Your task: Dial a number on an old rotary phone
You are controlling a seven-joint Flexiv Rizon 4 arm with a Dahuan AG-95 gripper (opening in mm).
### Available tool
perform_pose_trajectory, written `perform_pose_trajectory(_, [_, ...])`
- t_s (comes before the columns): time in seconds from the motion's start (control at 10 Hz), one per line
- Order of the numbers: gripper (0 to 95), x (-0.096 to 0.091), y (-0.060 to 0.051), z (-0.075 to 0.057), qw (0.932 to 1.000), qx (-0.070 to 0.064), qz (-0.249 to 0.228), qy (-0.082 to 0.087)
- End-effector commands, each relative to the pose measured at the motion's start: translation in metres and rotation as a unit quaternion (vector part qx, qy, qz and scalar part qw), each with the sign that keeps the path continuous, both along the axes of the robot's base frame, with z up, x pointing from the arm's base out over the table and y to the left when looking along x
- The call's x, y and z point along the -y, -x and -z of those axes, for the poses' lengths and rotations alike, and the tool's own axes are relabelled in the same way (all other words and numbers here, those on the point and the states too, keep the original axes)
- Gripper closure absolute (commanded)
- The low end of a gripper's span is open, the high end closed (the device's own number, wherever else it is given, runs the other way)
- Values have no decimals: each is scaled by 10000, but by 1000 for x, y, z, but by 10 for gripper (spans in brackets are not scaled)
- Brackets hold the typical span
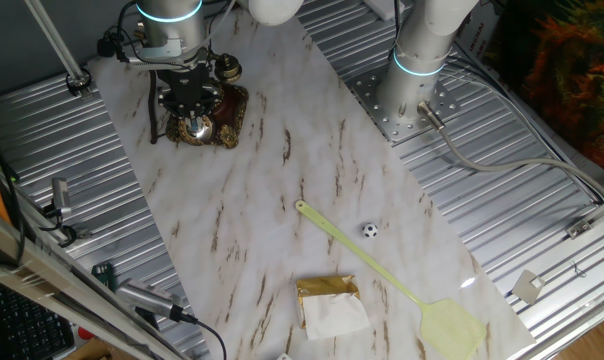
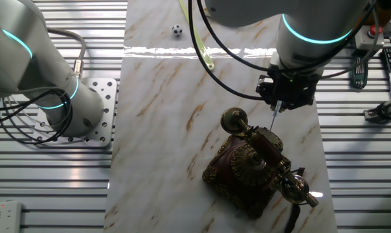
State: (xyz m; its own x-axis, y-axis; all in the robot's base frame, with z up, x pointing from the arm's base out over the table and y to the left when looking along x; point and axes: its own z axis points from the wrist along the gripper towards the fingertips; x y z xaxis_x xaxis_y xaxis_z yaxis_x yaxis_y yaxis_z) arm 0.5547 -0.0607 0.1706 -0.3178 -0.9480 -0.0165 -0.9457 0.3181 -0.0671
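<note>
Marble tabletop (image 1: 312,180), jaws above rotary phone (image 2: 254,169)

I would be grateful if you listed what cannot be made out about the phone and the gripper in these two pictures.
- One fixed view: the gripper covers the old rotary phone, hiding part of its dial and most of the handset.
- The same view: whether the gripper is open or shut; the fingers are too small and dark.
- The other fixed view: the finger holes and numbers on the dial are too small to tell apart.
- The other fixed view: whether the thin tip touches the phone.

Bright, sharp; glare on marble
</note>
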Motion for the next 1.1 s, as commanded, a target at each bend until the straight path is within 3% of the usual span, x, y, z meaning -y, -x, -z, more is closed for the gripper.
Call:
perform_pose_trajectory(0.1, [950,0,0,0,10000,-11,30,-15])
perform_pose_trajectory(1.1, [950,-1,1,-1,9998,27,107,-145])
